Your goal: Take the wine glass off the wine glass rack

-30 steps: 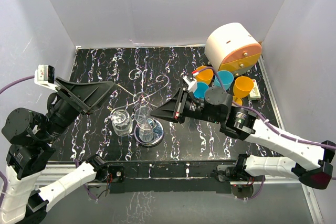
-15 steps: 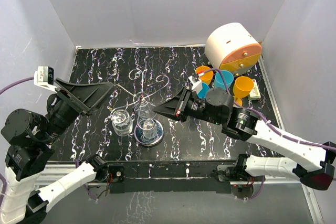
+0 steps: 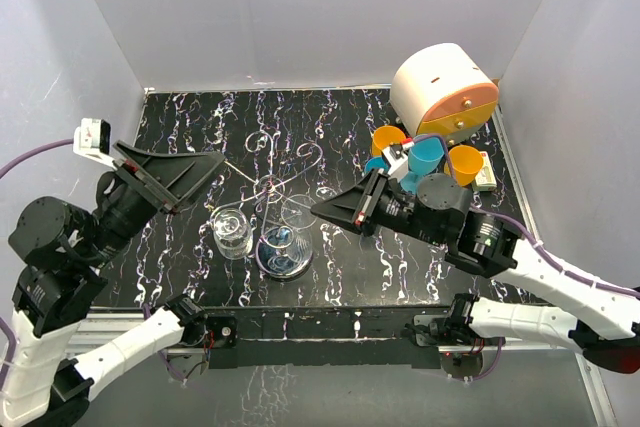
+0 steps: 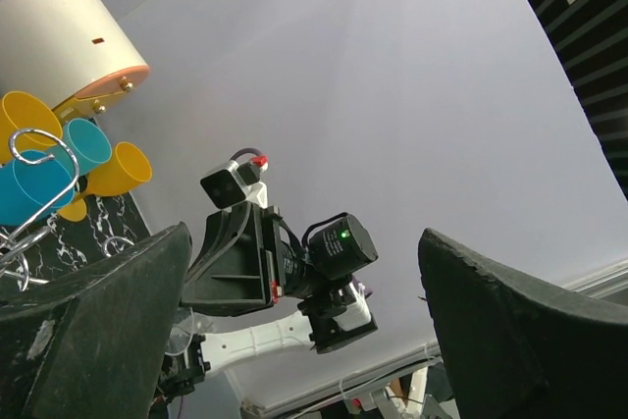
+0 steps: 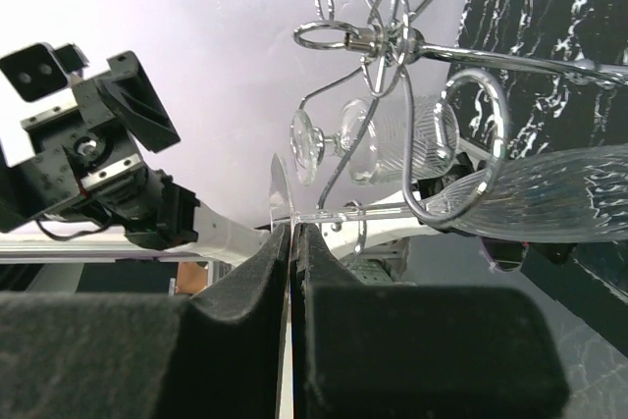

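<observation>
Right claw (image 5: 292, 242) clenched. In its own wrist view the thin foot of the wine glass (image 5: 549, 193) ran edge-on into the slit between the two pads, so I read it as pinched by the foot's rim.

Left claw (image 4: 304, 242) released, jaws spread wide, nothing between them. It hung off to the left of the wine glass rack (image 3: 268, 185), well apart from the glass.

Position of the glass: lying over, not upright. The foot was at the right claw's tips. The stem ran off sideways from the claw through one curled arm of the rack, and the bowl was at the far end. From overhead the bowl sat above the rack's round base, left of and nearer than the claw. The stem appeared to be inside the wire curl, so I judged the glass not yet free of the rack.

A second glass (image 5: 383, 144) hung beyond the stem, close to the rack's post. Overhead it showed just left of the base, above the table (image 3: 200, 117).

The move turns on this: the glass's long axis lay across the right claw's reach. Pulling along that axis should jam the bowl against the curl, so I judged the stem had to slide out sideways through the curl's open side. I could not tell which way that opening faced. The right arm was the nearer by far, and the left arm's help looked unnecessary.
</observation>
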Robot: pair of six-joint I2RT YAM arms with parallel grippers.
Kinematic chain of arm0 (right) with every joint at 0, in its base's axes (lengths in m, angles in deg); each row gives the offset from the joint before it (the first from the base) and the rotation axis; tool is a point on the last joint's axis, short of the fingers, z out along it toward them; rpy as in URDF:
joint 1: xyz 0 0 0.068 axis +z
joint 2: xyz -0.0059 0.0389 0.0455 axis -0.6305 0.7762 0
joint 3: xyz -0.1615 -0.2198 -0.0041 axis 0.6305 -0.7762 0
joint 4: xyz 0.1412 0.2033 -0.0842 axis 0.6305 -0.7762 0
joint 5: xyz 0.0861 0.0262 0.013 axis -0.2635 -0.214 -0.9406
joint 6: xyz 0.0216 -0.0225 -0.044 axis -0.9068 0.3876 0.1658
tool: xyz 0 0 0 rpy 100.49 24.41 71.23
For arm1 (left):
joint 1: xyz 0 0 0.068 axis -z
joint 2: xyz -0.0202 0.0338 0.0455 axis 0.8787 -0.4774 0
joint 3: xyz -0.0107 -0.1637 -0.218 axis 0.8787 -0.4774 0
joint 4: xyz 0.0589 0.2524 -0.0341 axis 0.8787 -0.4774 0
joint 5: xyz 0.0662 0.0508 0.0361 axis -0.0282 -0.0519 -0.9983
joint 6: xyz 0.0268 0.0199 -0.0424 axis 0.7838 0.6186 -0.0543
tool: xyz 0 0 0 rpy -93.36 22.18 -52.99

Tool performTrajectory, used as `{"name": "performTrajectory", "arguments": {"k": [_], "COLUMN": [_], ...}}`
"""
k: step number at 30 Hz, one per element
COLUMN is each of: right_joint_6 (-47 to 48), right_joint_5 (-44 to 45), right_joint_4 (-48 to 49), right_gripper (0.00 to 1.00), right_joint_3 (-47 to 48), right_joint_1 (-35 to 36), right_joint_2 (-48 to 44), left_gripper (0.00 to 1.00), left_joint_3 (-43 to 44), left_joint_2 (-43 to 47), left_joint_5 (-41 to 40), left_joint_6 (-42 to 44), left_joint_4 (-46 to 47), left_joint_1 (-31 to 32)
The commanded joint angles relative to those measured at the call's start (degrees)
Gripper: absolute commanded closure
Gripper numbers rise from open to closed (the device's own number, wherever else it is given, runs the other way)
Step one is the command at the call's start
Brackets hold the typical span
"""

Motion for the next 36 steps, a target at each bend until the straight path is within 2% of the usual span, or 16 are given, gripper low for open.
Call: {"name": "performTrajectory", "arguments": {"k": [1,5,10,19,26,36], "right_joint_6": [2.4,3.5,4.6,5.2,9.5,13.5], "right_joint_5": [1.4,1.2,6.2,17.0,23.6,24.0], "right_joint_4": [-1.5,-2.6,-10.2,-16.5,-15.0,-12.8], "right_gripper": [1.0,1.0,1.0,1.0,1.0,1.0], "right_joint_3": [-0.3,-0.8,1.4,5.6,11.3,15.1], "right_joint_1": [0.3,0.3,0.3,0.3,0.3,0.3], "right_joint_2": [-2.8,-5.2,-9.8,-15.4,-13.5,-9.0], "left_gripper": [0.01,0.01,0.02,0.14,0.19,0.29], "left_joint_3": [2.5,3.3,3.9,5.1,6.0,6.1], "left_joint_2": [-3.9,-7.1,-13.4,-23.2,-27.1,-30.6], "left_joint_5": [3.5,6.6,13.9,26.8,30.6,32.1], "left_joint_6": [0.9,0.9,-0.2,-2.6,-2.4,-2.5], "left_joint_4": [0.5,1.8,5.2,11.1,12.7,15.7], "left_joint_1": [-0.1,-0.1,-0.1,-0.1,0.2,3.8]}}
